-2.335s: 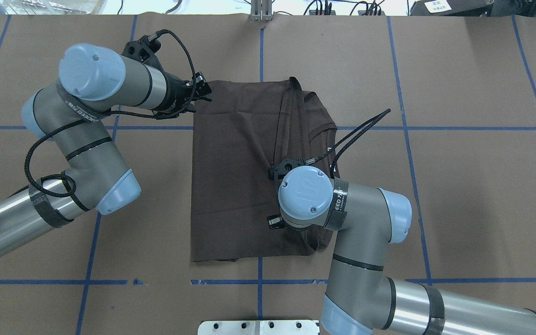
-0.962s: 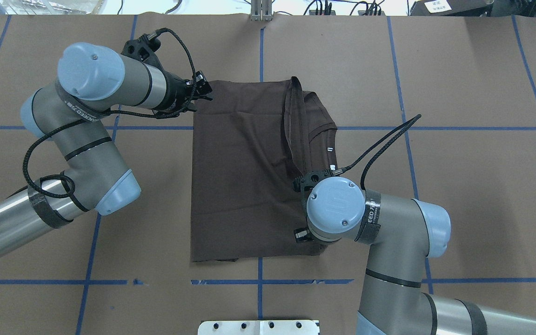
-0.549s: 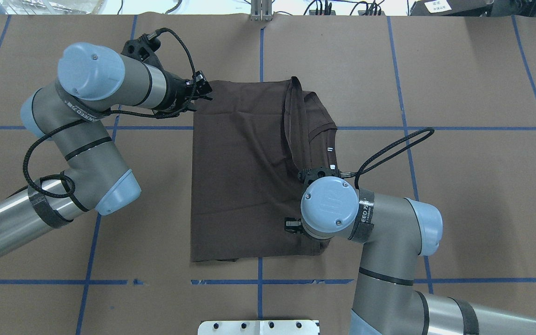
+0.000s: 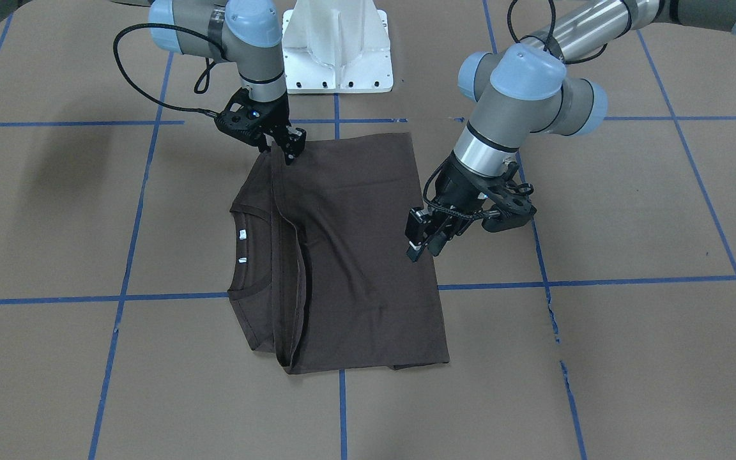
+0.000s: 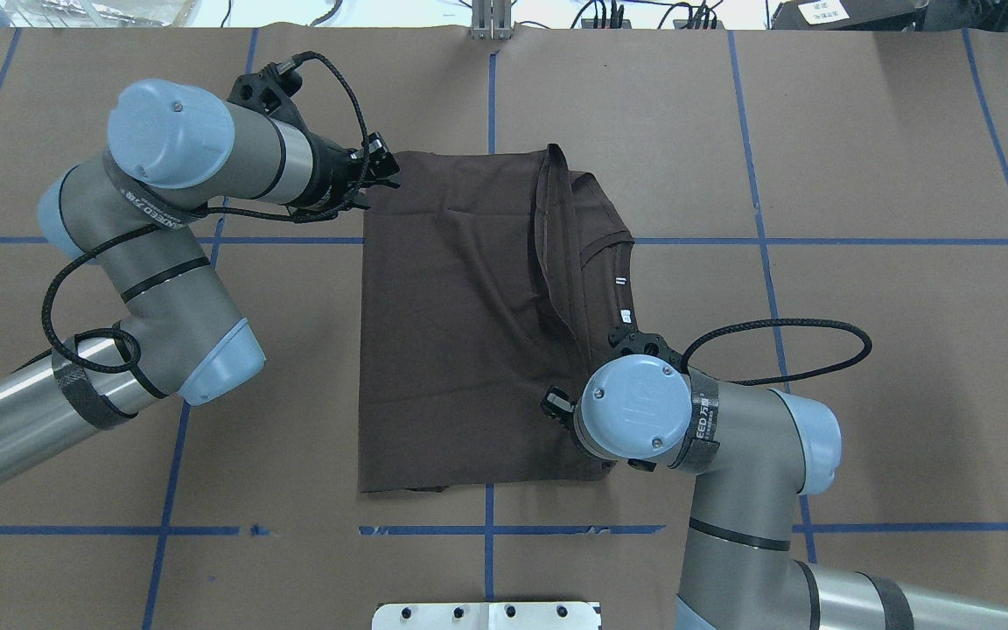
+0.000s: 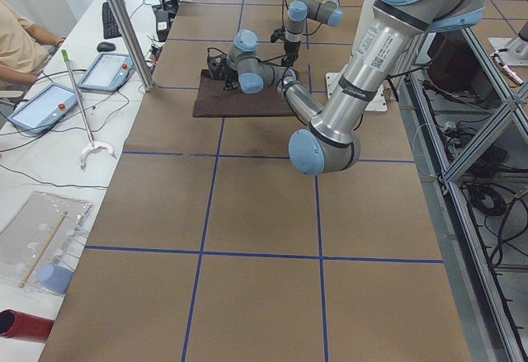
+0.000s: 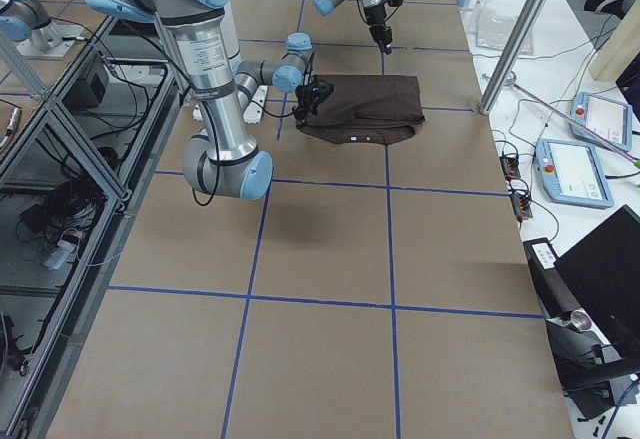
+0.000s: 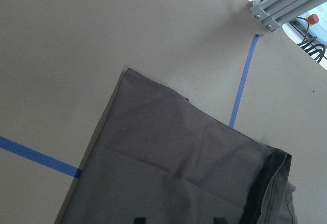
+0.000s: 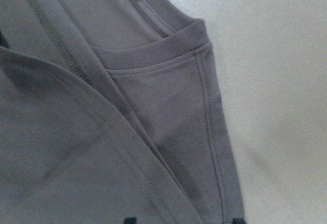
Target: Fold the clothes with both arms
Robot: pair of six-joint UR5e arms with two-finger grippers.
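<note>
T-shirt (image 5: pixel 451 350) | side edge under left pincer (image 4: pixel 420 246) | folded edge under right pincer (image 4: pixel 290 148)

One T-shirt (image 5: pixel 451 350), two arms (image 5: pixel 171 289) (image 5: pixel 731 429), two neck tags (image 4: pixel 241 235) (image 4: pixel 239 260), perhaps two tablets (image 6: pixel 107 72) (image 6: pixel 41 106)

A folded T-shirt (image 5: pixel 451 350) lies on the blue-taped brown table (image 5: pixel 906 367).

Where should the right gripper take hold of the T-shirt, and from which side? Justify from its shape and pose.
Probably its near corner at the collar end. The T-shirt lies flat on the table, so only its edges offer a lip; the open right gripper hangs over that end and could come in low from the robot's right.
</note>
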